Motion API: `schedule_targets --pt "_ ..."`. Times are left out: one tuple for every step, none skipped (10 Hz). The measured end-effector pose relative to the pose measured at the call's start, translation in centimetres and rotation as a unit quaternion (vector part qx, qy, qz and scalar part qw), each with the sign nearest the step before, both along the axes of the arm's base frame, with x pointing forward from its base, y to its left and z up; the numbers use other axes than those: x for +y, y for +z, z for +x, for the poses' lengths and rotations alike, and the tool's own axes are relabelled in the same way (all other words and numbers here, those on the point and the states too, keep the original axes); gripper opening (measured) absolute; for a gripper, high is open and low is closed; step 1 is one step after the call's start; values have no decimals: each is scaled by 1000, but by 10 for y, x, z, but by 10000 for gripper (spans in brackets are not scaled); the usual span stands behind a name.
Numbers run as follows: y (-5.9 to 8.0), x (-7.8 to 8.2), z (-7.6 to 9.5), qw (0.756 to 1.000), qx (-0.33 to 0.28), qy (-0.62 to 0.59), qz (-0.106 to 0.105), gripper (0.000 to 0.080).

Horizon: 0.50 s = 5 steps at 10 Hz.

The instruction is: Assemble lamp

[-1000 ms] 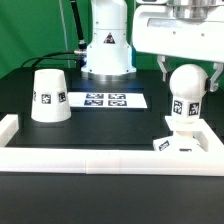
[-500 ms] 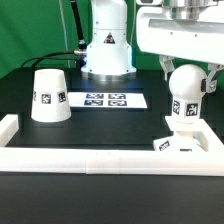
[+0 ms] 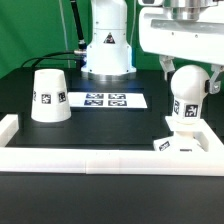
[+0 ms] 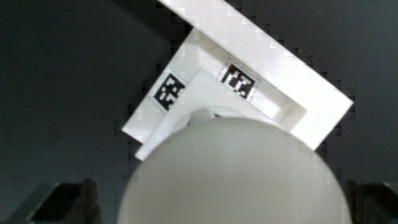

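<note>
Within the parted claw (image 3: 188, 72) stands the bulb (image 3: 186, 97).

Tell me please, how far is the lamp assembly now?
Done: the bulb stands upright on the square base. In hand: the gripper straddles the bulb; whether it grips is unclear. Left: the shade sits apart on the table, not yet over the bulb.

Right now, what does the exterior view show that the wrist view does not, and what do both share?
Only the exterior view shows the matte white truncated-cone shade, the marker board and the arm's white pedestal. The wrist view alone adds no object, only a look from above. Both show the round-topped white bulb standing on the flat square white base, with the gripper open around it.
</note>
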<state>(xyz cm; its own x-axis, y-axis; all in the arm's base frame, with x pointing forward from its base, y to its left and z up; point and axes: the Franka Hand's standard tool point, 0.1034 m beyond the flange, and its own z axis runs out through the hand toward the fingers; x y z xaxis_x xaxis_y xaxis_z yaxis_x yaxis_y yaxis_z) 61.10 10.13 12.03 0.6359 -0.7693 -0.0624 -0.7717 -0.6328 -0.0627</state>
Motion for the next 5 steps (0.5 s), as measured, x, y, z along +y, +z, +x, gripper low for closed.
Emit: schedule_targets --pt "0 -1 1 998 -7 68 -3 694" --pt "-1 0 1 992 -12 129 -4 698" --pt "-2 0 1 984 -16 175 -4 698" --pt "-2 0 1 979 -18 203 -4 698" --pt "-2 0 1 975 -20 222 -4 698"
